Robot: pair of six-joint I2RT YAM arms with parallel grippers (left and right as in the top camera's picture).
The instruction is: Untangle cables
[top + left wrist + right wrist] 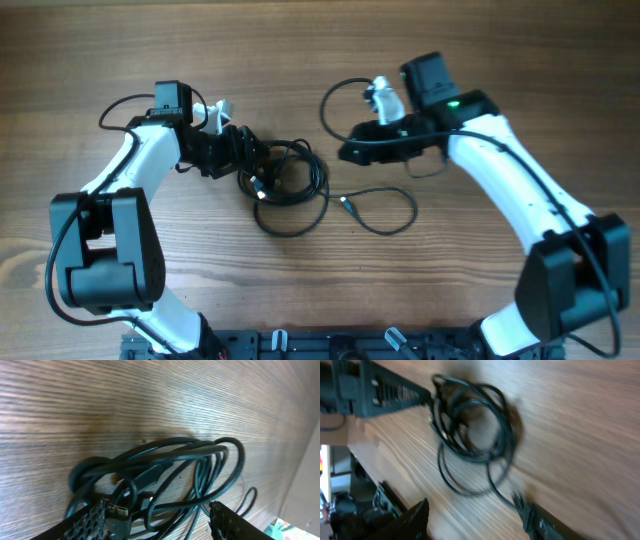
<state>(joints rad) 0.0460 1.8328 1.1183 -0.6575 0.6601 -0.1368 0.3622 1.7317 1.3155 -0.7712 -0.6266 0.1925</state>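
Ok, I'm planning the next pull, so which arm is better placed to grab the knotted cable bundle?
Left. The left claw is open at the edge of the bundle, coils lying between its fingers in its wrist view. The right claw sits apart from the knot, nearer the loose cable.

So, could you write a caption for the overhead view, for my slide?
Left gripper at the edge of a tangled black cable bundle on the wooden table; right gripper open nearby.

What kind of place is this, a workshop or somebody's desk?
Probably a robotics lab bench: two white robot arms are mounted at a wooden table, and a tangle of black cables lies between them, likely as practice material.
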